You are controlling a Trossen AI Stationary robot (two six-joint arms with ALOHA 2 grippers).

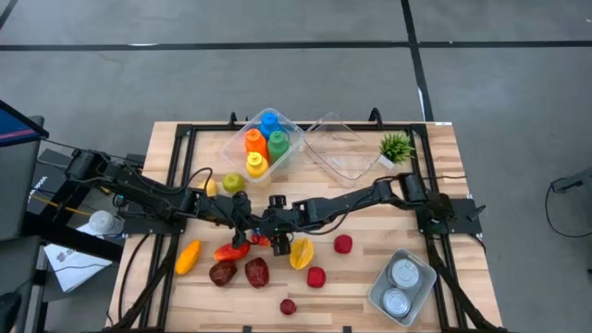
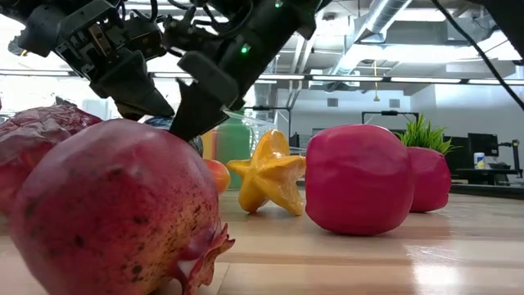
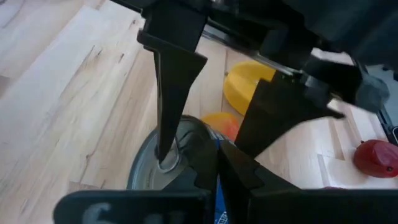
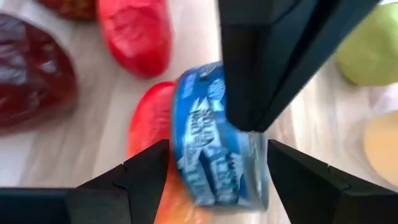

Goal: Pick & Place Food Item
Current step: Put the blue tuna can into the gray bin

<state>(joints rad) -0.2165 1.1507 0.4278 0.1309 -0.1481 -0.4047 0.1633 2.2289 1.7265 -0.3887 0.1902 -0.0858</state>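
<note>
while two silver cans already sit in the grey bin beyond the yellow starfruit (image 1: 302, 252), a blue-labelled tin can (image 4: 214, 152) beside that fruit sits pinched by the left gripper's (image 4: 252, 121) closed jaws, the right gripper's (image 4: 219, 162) open jaws straddling it; delivery remains.

Both my arms reach inward and meet near the middle of the high frame. My left arm comes in from the left edge, its gripper (image 1: 248, 225) closed, fingers pressed together and pointing down. My right arm stretches in from the right side, its gripper (image 1: 275, 228) just beside the left one, fingers (image 4: 146, 171) spread apart.
</note>
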